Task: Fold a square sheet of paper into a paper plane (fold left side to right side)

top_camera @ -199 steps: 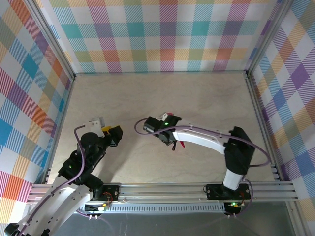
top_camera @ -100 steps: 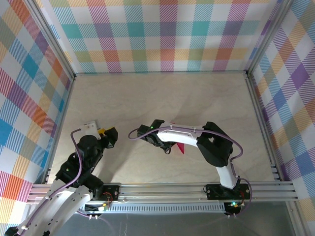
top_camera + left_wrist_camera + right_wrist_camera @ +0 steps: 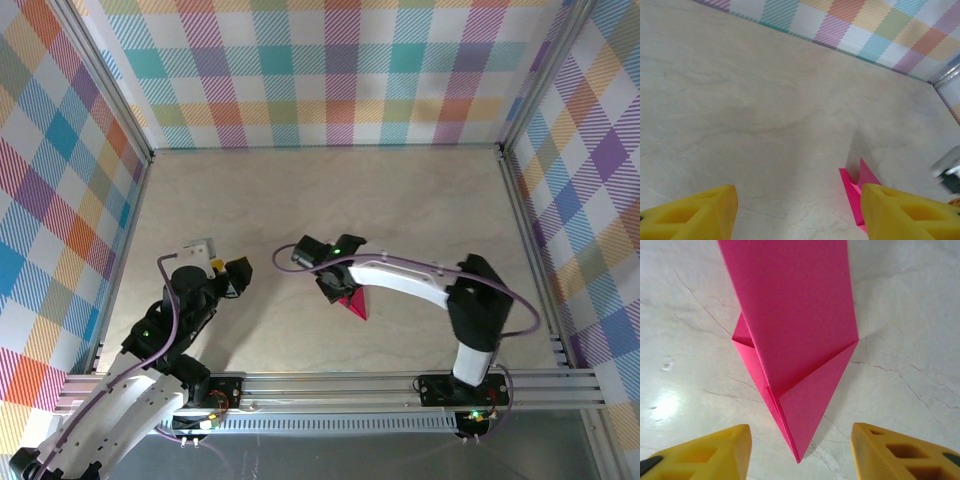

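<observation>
The square sheet of paper lies folded as a narrow magenta-pink paper plane (image 3: 352, 303) on the table, just right of centre. In the right wrist view the paper plane (image 3: 795, 340) points its tip toward my right gripper (image 3: 800, 452). That gripper is open, its yellow fingers (image 3: 705, 452) either side of the tip and not touching it. From above, the right gripper (image 3: 333, 287) hovers at the plane's upper left end. My left gripper (image 3: 236, 276) is open over bare table to the left. Its wrist view has the paper plane (image 3: 854, 192) partly behind the right yellow finger (image 3: 910, 212).
The light marble-patterned table (image 3: 330, 200) is walled by checked panels on three sides, with aluminium rails (image 3: 330, 385) along the near edge where both arm bases sit. The right arm's white link (image 3: 400, 280) arches over the table right of the plane.
My right gripper has gone from shut to open and let go of the paper plane, which now lies more exposed on the table. The left gripper has opened a little wider.
</observation>
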`<state>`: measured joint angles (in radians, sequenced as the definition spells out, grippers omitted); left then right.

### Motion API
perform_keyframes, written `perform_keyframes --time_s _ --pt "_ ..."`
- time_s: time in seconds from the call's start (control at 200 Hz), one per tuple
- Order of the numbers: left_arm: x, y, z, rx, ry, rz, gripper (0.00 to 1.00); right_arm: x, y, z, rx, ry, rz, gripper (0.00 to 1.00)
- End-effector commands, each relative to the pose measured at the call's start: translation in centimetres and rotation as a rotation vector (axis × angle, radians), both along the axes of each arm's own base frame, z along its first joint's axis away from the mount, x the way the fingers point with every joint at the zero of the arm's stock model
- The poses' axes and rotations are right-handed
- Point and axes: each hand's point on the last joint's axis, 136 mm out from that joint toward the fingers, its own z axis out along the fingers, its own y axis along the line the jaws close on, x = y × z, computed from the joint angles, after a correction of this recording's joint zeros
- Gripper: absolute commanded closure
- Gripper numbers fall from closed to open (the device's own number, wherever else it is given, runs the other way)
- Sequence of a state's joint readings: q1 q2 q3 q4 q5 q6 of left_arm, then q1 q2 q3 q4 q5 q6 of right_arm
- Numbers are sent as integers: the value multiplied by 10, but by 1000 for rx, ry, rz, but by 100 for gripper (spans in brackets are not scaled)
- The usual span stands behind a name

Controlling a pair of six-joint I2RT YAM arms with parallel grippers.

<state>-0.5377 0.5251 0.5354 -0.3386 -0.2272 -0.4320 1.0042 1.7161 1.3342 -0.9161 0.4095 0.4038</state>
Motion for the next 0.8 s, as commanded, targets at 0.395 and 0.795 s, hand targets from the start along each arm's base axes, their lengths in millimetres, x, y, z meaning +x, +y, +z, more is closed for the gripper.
perform_keyframes --time_s 0.395,0.795 --pt "27 -58 -19 -180 49 -159 35 14 -50 38 583 -115 -220 0" --pt "30 -117 -56 -313 212 -312 38 21 -90 7 840 -128 -456 1"
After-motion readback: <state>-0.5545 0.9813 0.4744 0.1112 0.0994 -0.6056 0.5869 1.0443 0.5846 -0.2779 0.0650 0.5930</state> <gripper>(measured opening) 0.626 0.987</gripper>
